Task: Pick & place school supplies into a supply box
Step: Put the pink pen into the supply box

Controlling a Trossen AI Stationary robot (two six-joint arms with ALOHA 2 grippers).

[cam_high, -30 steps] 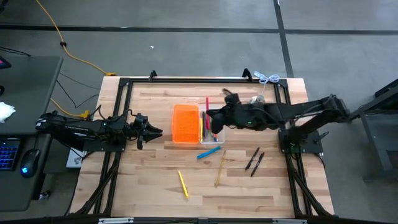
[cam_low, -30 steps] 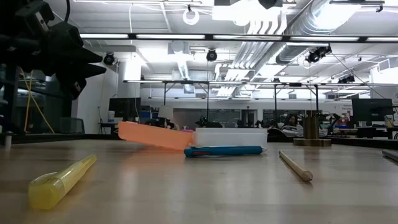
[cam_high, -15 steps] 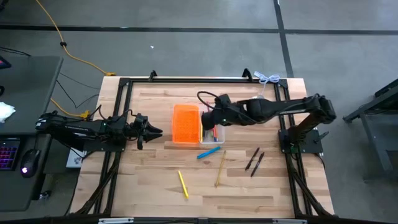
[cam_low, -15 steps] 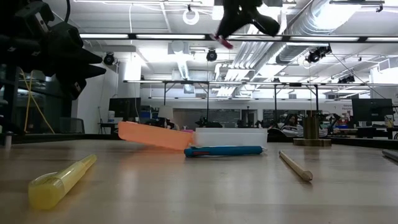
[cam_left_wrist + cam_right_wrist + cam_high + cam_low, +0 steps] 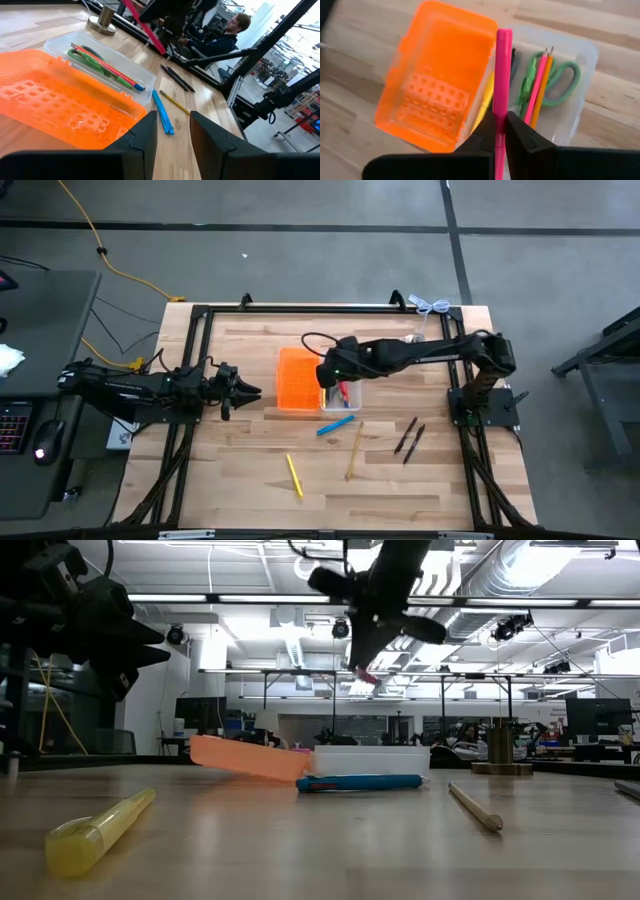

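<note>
a pink marker (image 5: 501, 85) is pinched between the closed fingers of the right gripper (image 5: 500, 131), which is held above the supply box (image 5: 300, 379). the clear tray half (image 5: 570, 95) lies directly below the marker, and its long axis is seen roughly aligned with the pencils and green scissors (image 5: 555, 82) already laid inside. only a descent is judged needed. the left gripper (image 5: 172, 131) is parked beside the orange half, fingers partly spread and empty, farther from the tray. a blue pen (image 5: 335, 424) is left outside, just beside the box.

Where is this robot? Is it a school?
More likely a robotics lab or workshop: bare ceiling pipes, rows of workbenches behind the table, and a person sitting at equipment.
</note>
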